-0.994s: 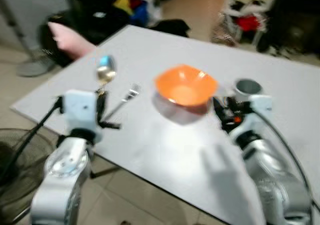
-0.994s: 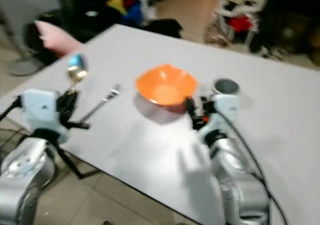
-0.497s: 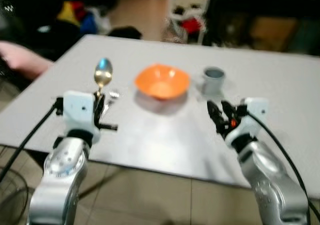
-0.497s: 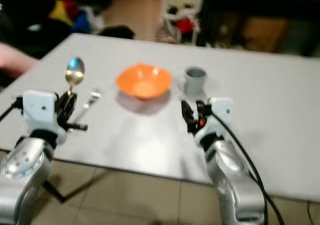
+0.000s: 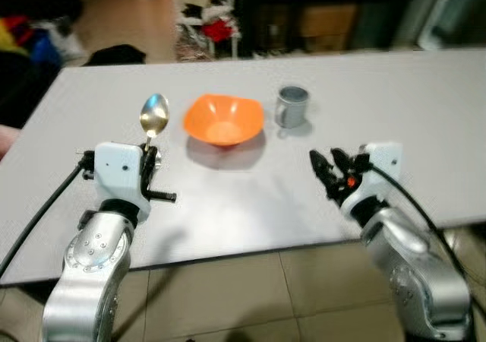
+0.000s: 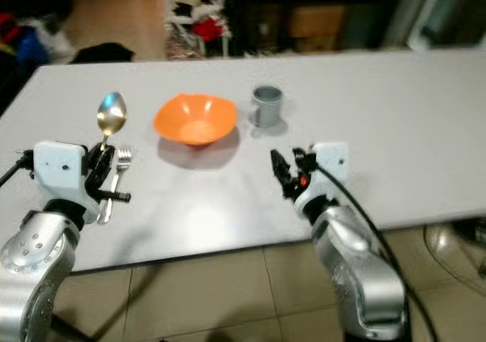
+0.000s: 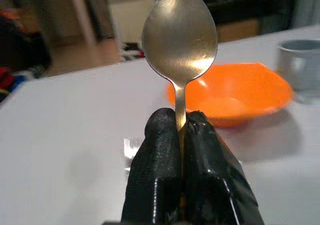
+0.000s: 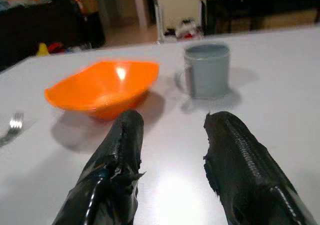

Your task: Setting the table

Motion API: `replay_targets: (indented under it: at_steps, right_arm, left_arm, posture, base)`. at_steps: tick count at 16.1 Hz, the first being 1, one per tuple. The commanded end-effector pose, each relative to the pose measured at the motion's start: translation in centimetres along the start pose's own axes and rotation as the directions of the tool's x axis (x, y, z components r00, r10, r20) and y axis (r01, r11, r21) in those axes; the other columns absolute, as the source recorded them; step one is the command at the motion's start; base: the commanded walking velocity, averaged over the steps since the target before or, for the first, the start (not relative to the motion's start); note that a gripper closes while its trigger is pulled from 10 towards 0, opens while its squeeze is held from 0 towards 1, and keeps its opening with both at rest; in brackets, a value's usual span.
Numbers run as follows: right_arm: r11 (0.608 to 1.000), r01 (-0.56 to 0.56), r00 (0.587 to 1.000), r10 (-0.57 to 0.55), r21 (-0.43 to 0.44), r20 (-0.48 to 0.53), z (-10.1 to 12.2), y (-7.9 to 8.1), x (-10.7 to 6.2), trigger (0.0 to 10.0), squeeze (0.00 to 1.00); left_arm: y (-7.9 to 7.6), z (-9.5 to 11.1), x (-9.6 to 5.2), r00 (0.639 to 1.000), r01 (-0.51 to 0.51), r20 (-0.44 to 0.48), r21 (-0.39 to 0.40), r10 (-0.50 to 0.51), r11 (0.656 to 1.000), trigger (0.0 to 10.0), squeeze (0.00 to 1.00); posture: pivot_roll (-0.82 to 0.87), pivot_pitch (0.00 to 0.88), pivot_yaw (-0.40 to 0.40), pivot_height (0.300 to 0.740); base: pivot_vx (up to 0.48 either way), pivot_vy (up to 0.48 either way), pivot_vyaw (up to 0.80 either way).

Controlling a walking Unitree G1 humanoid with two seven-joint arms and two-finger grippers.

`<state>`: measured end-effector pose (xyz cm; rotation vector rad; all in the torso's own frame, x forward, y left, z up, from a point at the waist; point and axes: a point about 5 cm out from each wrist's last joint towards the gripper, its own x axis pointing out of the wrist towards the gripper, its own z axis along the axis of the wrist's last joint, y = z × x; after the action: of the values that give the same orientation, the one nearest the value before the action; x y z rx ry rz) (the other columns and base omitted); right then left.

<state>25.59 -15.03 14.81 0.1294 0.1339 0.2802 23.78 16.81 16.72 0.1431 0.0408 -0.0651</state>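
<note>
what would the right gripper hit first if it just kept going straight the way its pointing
Probably the grey cup. The right gripper, fingers open, points across bare table, and the gap between its fingers lines up roughly with the cup's left side. The orange bowl sits just left of that line; depth is hard to judge.

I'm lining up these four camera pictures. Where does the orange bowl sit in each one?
Left eye: orange bowl upper centre, left of the grey cup.
Right eye: upper left of centre.
Left wrist: behind the spoon, at right.
Right wrist: left of centre.
Shared landmark: the grey cup beside it.
</note>
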Motion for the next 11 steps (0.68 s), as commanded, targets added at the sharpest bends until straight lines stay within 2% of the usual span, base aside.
replay_targets:
  at_steps: [1, 3, 5, 8, 10, 11]
  right_arm:
    - [0.999, -0.044, 0.999, 0.045, 0.003, -0.027, -0.3, 0.5, 0.3, 10.0, 0.0]
    - [0.998, -0.069, 0.996, 0.069, 0.016, -0.052, -0.6, 0.7, 0.5, 10.0, 0.0]
    - [0.994, -0.109, 0.992, 0.108, -0.013, -0.059, -0.6, 0.9, 0.8, 10.0, 0.0]
    - [0.991, -0.132, 0.99, 0.132, 0.001, -0.055, -0.8, 0.9, 0.8, 10.0, 0.0]
    - [0.987, -0.162, 0.985, 0.161, -0.003, -0.061, -0.9, 1.2, 0.7, 10.0, 0.0]
    - [0.988, -0.155, 0.986, 0.154, -0.023, -0.061, -0.8, 1.1, 0.7, 10.0, 0.0]
  left_arm:
    - [0.4, 0.1, -0.2, 1.0, -0.027, -0.003, 0.011, 0.027, 1.0, 10.0, 0.0]
    - [0.4, 0.0, -0.5, 0.999, -0.042, -0.011, -0.008, 0.042, 0.999, 10.0, 0.0]
    - [0.3, -0.5, -1.1, 0.997, -0.062, -0.037, 0.013, 0.062, 0.998, 10.0, 0.0]
    - [0.6, -0.8, -1.3, 0.996, -0.081, -0.038, 0.03, 0.082, 0.996, 10.0, 0.0]
    - [0.8, -0.7, -1.1, 0.995, -0.091, -0.039, 0.021, 0.092, 0.996, 10.0, 0.0]
    - [0.8, -0.8, -1.0, 0.995, -0.089, -0.041, 0.001, 0.089, 0.996, 10.0, 0.0]
  posture:
    - [-0.09, 0.008, 0.034, 0.74]
    - [-0.08, 0.008, 0.032, 0.74]
    - [-0.08, 0.004, 0.028, 0.74]
    - [-0.07, 0.001, 0.024, 0.74]
    - [-0.07, 0.0, 0.024, 0.74]
    - [-0.07, 0.0, 0.026, 0.74]
  base:
    - [0.0, 0.364, 0.0]
    - [0.0, 0.0, 0.0]
    - [0.0, 0.0, 0.0]
    - [0.0, 0.0, 0.0]
    - [0.337, 0.0, 0.0]
    - [0.364, 0.0, 0.53]
